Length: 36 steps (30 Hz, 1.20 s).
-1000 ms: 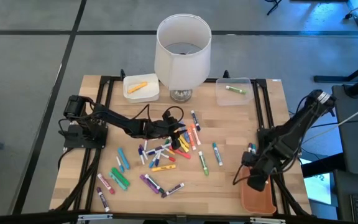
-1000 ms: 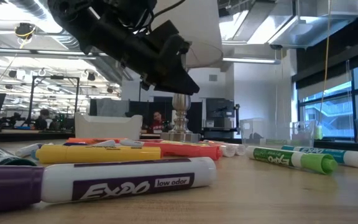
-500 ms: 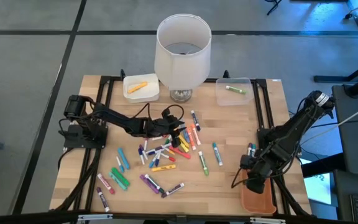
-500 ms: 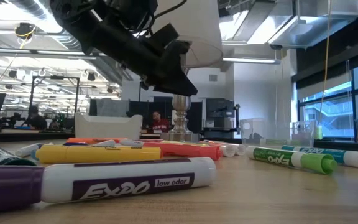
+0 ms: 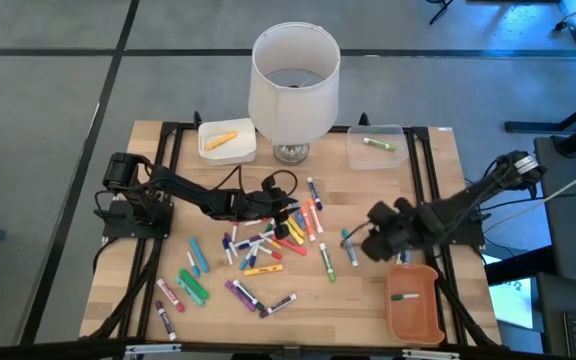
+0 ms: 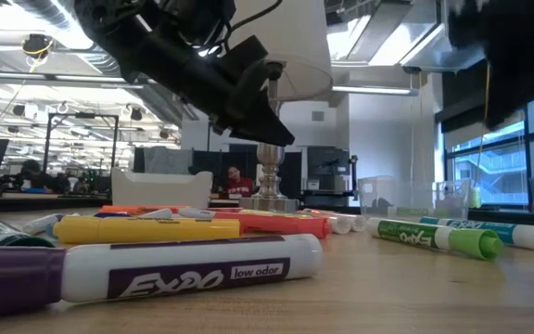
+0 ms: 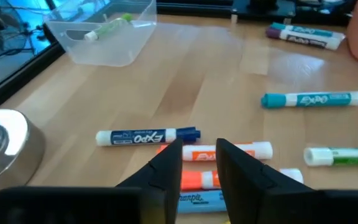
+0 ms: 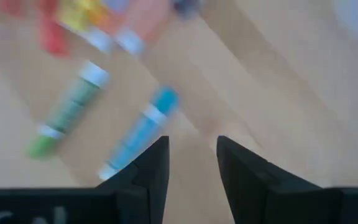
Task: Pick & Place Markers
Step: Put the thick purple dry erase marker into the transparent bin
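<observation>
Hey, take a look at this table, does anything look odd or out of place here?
The table lamp stands out: a household lamp with a white shade set between the white bin and the clear bin. The markers lie scattered loose at all angles mid-table, though that fits a sorting job.

Even, bright overhead light on the table, soft faint shadows, right wrist view smeared by motion blur, low view backlit by ceiling lights and windows, nearest markers slightly soft
</observation>
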Each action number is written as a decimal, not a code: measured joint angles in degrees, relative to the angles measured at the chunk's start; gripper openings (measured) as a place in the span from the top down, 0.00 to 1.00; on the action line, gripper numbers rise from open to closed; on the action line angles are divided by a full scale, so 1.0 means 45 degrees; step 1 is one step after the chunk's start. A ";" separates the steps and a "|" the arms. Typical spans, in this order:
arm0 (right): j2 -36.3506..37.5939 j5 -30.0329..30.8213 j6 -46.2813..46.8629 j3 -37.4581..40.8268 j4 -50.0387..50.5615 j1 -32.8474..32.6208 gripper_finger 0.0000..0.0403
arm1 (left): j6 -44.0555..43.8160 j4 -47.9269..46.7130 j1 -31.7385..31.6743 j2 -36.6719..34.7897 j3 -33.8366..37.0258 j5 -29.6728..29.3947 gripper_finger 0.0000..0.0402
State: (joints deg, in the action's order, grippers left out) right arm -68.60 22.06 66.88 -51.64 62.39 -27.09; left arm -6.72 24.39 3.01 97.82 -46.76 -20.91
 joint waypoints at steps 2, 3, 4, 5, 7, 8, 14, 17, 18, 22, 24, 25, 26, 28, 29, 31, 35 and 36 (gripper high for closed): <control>0.0000 -0.1038 -0.0148 0.0000 0.1144 0.0826 0.66 | 0.0204 -0.0112 -0.0003 0.0000 0.0000 0.0005 0.77; 0.0000 -0.1302 -0.0564 0.0000 0.1639 0.1208 0.66 | 0.0215 -0.0238 -0.0015 0.0000 0.0000 0.0005 0.77; 0.0000 -0.1522 -0.0949 0.0000 0.2113 0.1569 0.66 | 0.0217 -0.0393 -0.0032 0.0000 0.0000 0.0005 0.78; 0.0000 -0.1844 -0.1223 0.0001 0.2524 0.1945 0.66 | 0.0208 -0.0534 -0.0039 0.0000 0.0000 -0.0013 0.78; 0.0005 -0.2919 -0.1290 0.0102 0.2714 0.2657 0.66 | 0.0208 -0.0857 -0.0039 0.0000 0.0000 -0.0117 0.79; 0.0001 -0.3388 -0.1255 0.0198 0.2623 0.2975 0.66 | 0.0206 -0.1051 -0.0039 0.0000 0.0000 -0.0140 0.79; -0.0005 -0.4991 -0.0085 0.1315 0.1908 0.4085 0.66 | -0.0423 -0.1944 -0.0069 0.0000 0.0000 -0.0549 0.79; -0.0004 -0.5645 0.0063 0.2090 0.1924 0.4238 0.66 | -0.0415 -0.2791 -0.0064 0.0000 0.0000 -0.0573 0.78; -0.0005 -0.5819 0.0050 0.2359 0.1898 0.4298 0.66 | -0.0397 -0.3134 -0.0059 0.0000 0.0000 -0.0614 0.78; -0.0130 -0.5982 0.0117 0.2404 0.1697 0.4468 0.66 | -0.0559 -0.3810 -0.0083 0.0000 0.0010 -0.0970 0.77; -0.0126 -0.6150 0.0148 0.2406 0.1060 0.4498 0.66 | -0.0564 -0.3774 -0.0097 0.0000 0.0010 -0.1098 0.76; -0.0127 -0.6258 0.0186 0.2424 0.0700 0.4503 0.66 | -0.0564 -0.3721 -0.0097 0.0000 0.0010 -0.1093 0.76; -0.0131 -0.6443 0.0265 0.2471 0.0527 0.4503 0.66 | -0.0564 -0.3681 -0.0097 0.0000 0.0010 -0.1079 0.76; -0.0201 -0.6922 0.0366 0.2592 0.0252 0.4503 0.66 | -0.0562 -0.3669 -0.0097 0.0000 0.0010 -0.1079 0.76; -0.0269 -0.7078 0.0223 0.2603 0.0084 0.4503 0.66 | -0.0559 -0.3666 -0.0105 0.0000 0.0010 -0.1083 0.77; -0.0435 -0.7065 -0.0404 0.2603 0.0066 0.4477 0.66 | -0.0424 -0.3527 -0.0154 0.0000 0.0010 -0.1093 0.77; -0.1043 -0.7145 -0.1698 0.2603 0.0120 0.4356 0.66 | -0.0238 -0.3265 -0.0255 0.0000 0.0010 -0.1112 0.77; -0.1243 -0.7291 -0.2088 0.2603 0.0169 0.4352 0.66 | -0.0234 -0.3250 -0.0292 0.0000 0.0010 -0.1112 0.77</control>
State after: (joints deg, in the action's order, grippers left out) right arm -74.19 -10.75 57.48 -39.92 63.15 -7.51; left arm -7.77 9.76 1.69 97.82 -46.72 -25.91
